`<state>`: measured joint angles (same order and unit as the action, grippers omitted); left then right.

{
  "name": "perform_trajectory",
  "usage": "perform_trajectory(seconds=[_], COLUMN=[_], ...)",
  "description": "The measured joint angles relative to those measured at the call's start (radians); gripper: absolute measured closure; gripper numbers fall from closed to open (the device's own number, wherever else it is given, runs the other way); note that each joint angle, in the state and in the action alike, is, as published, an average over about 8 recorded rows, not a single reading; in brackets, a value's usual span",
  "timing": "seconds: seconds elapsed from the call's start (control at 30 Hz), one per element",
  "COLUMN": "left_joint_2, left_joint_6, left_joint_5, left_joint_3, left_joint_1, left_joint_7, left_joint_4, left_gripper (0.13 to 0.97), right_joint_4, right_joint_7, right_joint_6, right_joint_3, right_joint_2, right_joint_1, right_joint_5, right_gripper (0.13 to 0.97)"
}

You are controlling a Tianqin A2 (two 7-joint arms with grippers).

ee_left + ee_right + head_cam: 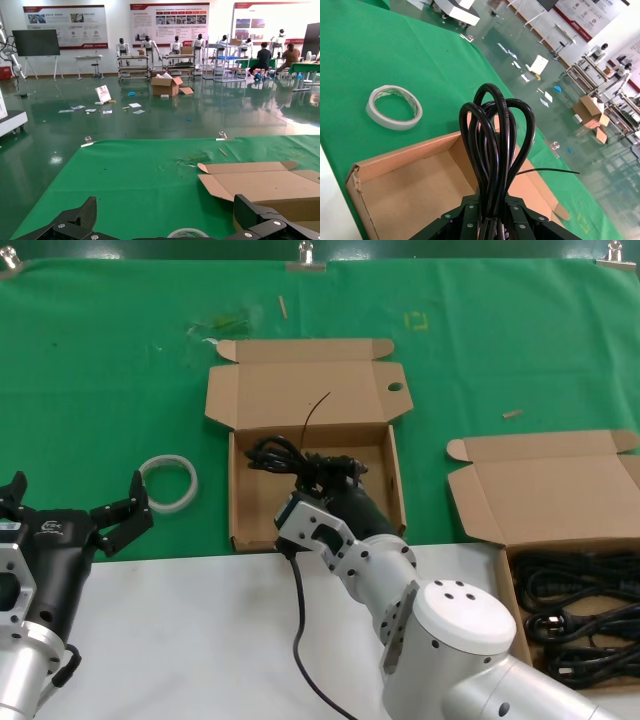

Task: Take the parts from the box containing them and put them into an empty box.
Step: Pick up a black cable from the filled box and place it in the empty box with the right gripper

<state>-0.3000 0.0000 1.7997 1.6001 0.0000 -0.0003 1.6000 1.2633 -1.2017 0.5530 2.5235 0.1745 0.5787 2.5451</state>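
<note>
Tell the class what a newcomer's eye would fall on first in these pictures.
The right gripper holds a coiled black power cord over the open cardboard box at the table's centre. More black cords fill the box on the right, and a white tape ring lies left of the centre box.

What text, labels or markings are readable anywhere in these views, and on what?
None can be read.
Wall posters: print too small.
Left gripper: pale logo mark on its black body, blurred.
Green mat: yellow square mark, no letters.
Holed-lid box, cord coil in the right gripper, right-hand box with cords, tape ring: no print visible.
</note>
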Motion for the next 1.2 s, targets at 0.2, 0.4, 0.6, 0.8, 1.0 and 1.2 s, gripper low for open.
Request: perform_trajectory(seconds=[0.2,0.4,0.6,0.8,1.0,1.2], left_joint_2=[0.000,0.000,0.000,0.000,0.000,0.000], left_joint_6=[0.000,0.000,0.000,0.000,0.000,0.000], left_joint_5=[0.000,0.000,0.000,0.000,0.000,0.000], left_joint_3=[0.000,0.000,0.000,0.000,0.000,0.000], left_joint_1=[0.000,0.000,0.000,0.000,0.000,0.000], left_joint_7=[0.000,0.000,0.000,0.000,0.000,0.000], left_joint_4=[0.000,0.000,0.000,0.000,0.000,0.000], left_gripper=[0.132,0.132,0.132,0.132,0.132,0.132], right_joint_4=[-0.004,-0.006,-0.007,-0.007,-0.007,-0.007], right_joint_7=[0.021,0.040,0.042,0.042,0.042,0.042], right_joint_6=[-0.003,-0.011,-0.011,-0.011,-0.011,-0.011], right_joint_3=[0.006,0.004,0.004,0.004,0.004,0.004], right_joint_2=[0.000,0.000,0.000,0.000,0.000,0.000], right_joint_1=[0.002,0.001,0.001,0.001,0.001,0.001], right_joint_5=[0.012,0.022,0.023,0.023,0.023,0.023], right_gripper=[0.894,0.888,0.874,0.820,0.743,0.649])
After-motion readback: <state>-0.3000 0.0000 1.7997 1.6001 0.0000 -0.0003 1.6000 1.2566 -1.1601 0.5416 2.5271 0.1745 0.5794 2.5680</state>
